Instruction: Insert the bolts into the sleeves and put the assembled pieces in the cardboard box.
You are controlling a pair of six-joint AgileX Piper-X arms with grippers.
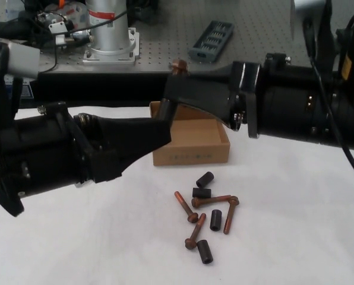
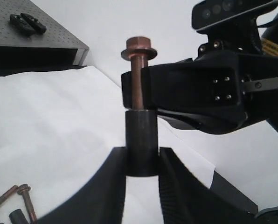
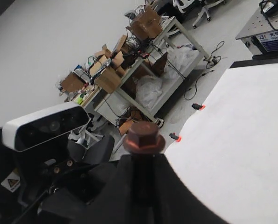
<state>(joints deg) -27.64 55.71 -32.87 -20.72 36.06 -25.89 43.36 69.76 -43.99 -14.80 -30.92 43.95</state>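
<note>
Bolt [image 2: 139, 70] and sleeve [image 2: 141, 140] are meeting in mid-air, both upright and lined up one over the other. The left gripper [image 2: 142, 161] has its jaws clamped on the lower part of the black sleeve, one on each side. The right gripper [image 2: 135, 91] comes in from the side with its jaws pinched on the copper-coloured shank just under the hex flange head. The shank's bottom end sits right at the sleeve's top opening, touching it as far as I can see, but I can't tell how deep it goes in. In the right wrist view you're basically looking at the bolt [image 3: 143, 137] head-on, with the head poking out above the dark jaws. In the high view the two arms come from opposite sides and meet over the back left corner of the cardboard box [image 1: 192, 155], with the bolt head sticking up on top. The box sits open side up on the white-covered counter [image 1: 296, 225]. Just in front of it there's a little scatter: four loose bolts [image 1: 185, 206] and four loose sleeves [image 1: 216, 219] lying close together on the white cover, a few of them touching, well below both grippers.
</note>
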